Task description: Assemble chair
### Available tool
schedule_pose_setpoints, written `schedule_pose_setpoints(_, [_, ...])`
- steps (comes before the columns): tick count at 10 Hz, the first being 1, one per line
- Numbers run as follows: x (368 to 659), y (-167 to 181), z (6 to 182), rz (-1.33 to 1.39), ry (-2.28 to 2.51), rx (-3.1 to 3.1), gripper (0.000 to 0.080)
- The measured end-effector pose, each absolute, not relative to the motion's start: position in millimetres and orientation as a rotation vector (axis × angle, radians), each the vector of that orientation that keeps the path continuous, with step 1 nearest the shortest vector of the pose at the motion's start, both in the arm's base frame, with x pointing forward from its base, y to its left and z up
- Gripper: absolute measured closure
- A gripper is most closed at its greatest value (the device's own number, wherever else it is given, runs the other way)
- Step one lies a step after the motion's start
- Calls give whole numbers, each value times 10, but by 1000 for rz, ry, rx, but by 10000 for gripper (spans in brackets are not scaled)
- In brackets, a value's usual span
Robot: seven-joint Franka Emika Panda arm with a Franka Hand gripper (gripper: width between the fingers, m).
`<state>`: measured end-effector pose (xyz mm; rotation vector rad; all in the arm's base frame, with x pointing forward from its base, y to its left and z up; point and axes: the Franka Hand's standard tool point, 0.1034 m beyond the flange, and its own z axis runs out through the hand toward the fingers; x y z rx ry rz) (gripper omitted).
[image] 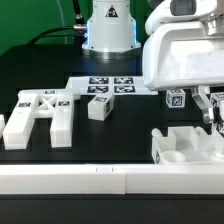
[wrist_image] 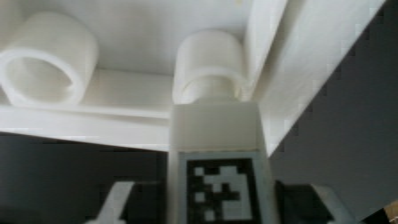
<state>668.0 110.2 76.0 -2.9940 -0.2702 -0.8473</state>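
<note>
In the wrist view my gripper [wrist_image: 217, 208] is shut on a white bar [wrist_image: 217, 140] with a black-and-white tag; one finger [wrist_image: 128, 200] shows on each side of it. The bar's far end sits against a white chair part [wrist_image: 107, 110] with two rounded hollows. In the exterior view the gripper [image: 212, 112] hangs at the right, just above that notched white part [image: 185, 147], and the hand hides most of the bar. A cross-braced chair plate [image: 35, 115] lies at the exterior view's left. A small white block [image: 98, 108] lies near the middle.
The marker board [image: 105, 87] lies flat behind the block. A small tagged white piece [image: 175, 98] stands just to the left of the hand. A long white rail [image: 90, 180] runs along the front. The arm's base [image: 108, 30] stands at the back.
</note>
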Motion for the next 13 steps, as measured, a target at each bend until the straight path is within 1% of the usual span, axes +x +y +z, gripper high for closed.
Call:
schedule_pose_setpoints(3, [6678,1101,760,-851,-273,-2993,501])
schedule_pose_setpoints(4, [6678,1101,760,-851,-274,-2993,318])
schedule_pose_setpoints(5, [6678,1101,760,-851,-275,-2993,318])
schedule_pose_setpoints(6, [6678,1101,760,-851,-276,-2993,184])
schedule_pose_setpoints(7, [6679,1100,761,-851,-276,-2994,159])
schedule_pose_setpoints(9, [6687,1100,805,-844,-277,-2996,151])
schedule_pose_setpoints(11, [6718,1058,968,-820,-295,-3006,150])
schedule_pose_setpoints(13, [6722,1032,1123,-723,-294,-3032,150])
